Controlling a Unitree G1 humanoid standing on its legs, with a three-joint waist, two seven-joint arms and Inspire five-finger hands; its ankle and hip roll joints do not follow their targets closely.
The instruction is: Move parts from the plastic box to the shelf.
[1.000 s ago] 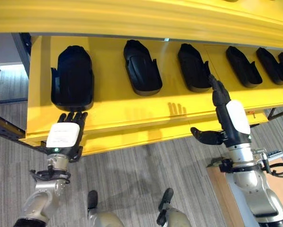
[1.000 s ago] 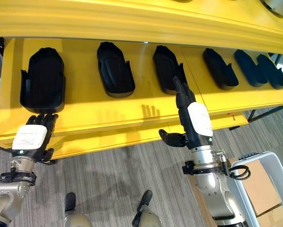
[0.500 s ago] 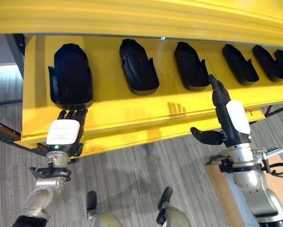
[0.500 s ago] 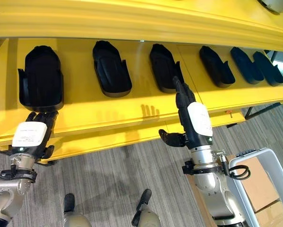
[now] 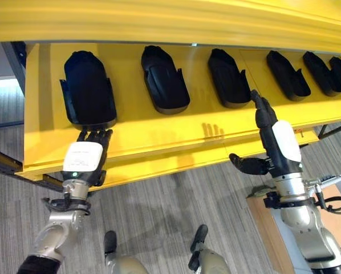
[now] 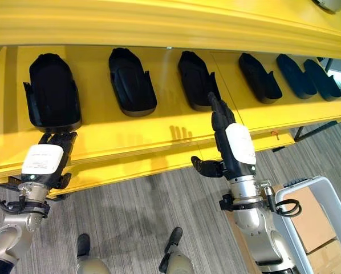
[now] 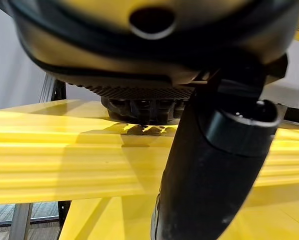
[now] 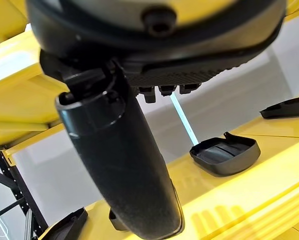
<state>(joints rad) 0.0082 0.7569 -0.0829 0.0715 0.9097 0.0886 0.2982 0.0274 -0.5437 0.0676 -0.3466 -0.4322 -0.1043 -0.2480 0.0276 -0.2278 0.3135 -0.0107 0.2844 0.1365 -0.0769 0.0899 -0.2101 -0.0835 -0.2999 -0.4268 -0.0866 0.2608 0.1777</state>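
Nearest, at the lower right, the corner of a white plastic box (image 6: 321, 188) stands on the grey carpeted floor (image 5: 170, 211), with a cardboard carton (image 6: 314, 225) showing inside its rim.

Just beyond, the right hand (image 5: 273, 140) is raised in front of the yellow shelf (image 5: 159, 134). Its fingers are straight and close together, pointing up over the shelf's front edge, and the thumb juts out sideways towards the left; it holds nothing. The fingertips reach up beside the near end of the third black part (image 5: 230, 79) from the left, and I cannot tell whether they touch it.

On the other side, the left hand (image 5: 86, 161) hovers flat above the front lip of the shelf, palm down, fingers straight and spread a little, holding nothing. Its fingertips end just short of the near edge of the leftmost black part (image 5: 88, 89), very near or touching it; the views do not settle which.

Farther back, the black moulded parts lie in a row along the shelf surface, each set apart from the next: the broad leftmost one, a second part (image 5: 163, 80), the third, and then three narrower ones (image 5: 287, 75) towards the right end. A yellow beam (image 5: 170, 23) of the rack crosses above them.
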